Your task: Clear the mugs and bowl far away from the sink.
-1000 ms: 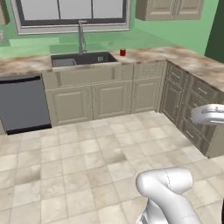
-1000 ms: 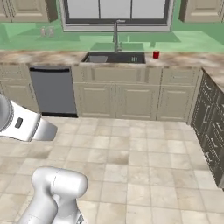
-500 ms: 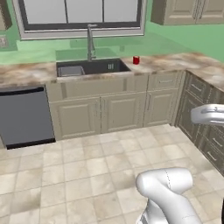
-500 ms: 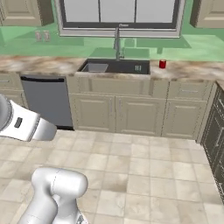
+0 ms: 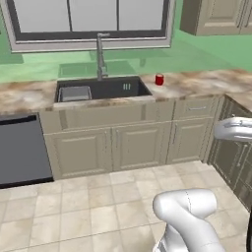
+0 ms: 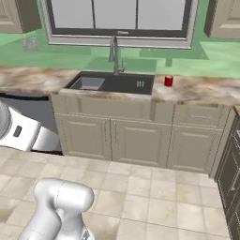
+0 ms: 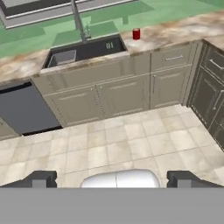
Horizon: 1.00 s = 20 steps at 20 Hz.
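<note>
A red mug (image 5: pixel 159 79) (image 6: pixel 168 81) (image 7: pixel 136 34) stands upright on the marbled counter just right of the sink (image 5: pixel 135 87) (image 6: pixel 146 84) (image 7: pixel 114 45). The sink is a dark basin with a tall arched faucet (image 5: pixel 100 54) (image 6: pixel 114 51) behind it and a grey rack insert (image 5: pixel 75 93) (image 7: pixel 61 58) at its left end. The bowl is out of view. My gripper (image 7: pixel 113 179) hangs open over the tiled floor, far short of the counter, with nothing between its fingertips (image 7: pixel 41 179).
Beige cabinets run under the counter (image 5: pixel 206 81), and a dark dishwasher (image 5: pixel 22 150) (image 7: pixel 24 109) sits left of the sink. Darker cabinets (image 7: pixel 210 87) turn the corner at the right. Tiled floor (image 7: pixel 131 140) lies between me and the cabinets.
The base has driven closer to the counter, so the sink and red mug look larger and sit more central. The things themselves have not moved, and the gripper stays open.
</note>
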### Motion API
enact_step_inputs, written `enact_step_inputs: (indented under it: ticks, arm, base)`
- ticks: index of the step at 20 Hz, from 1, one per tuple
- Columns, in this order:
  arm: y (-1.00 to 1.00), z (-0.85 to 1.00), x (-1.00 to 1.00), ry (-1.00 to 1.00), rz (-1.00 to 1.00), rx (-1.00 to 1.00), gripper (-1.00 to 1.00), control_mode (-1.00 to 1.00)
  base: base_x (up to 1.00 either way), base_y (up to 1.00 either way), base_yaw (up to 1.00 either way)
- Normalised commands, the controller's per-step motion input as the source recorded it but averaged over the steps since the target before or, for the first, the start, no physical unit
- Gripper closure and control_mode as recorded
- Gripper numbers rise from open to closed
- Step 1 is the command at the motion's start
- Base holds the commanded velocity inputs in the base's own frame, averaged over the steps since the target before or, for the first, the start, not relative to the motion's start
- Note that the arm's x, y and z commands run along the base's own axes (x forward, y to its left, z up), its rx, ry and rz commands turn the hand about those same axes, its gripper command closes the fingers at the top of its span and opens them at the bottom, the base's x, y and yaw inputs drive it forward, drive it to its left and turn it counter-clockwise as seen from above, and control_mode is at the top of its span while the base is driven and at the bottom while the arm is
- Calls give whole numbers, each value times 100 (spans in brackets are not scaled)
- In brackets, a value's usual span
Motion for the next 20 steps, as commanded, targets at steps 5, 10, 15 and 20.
enact_step_inputs:
  ticks: [5,10,15,20]
  arm:
    - [0,0,0,0,0,0,-100,100]
    - [0,0,0,0,0,0,-100,100]
    - [0,0,0,0,0,0,-100,100]
    - [0,0,0,0,0,0,-100,100]
  base:
    - [97,-83,10]
    - [70,-54,12]
    - [87,-29,9]
    - [86,-20,7]
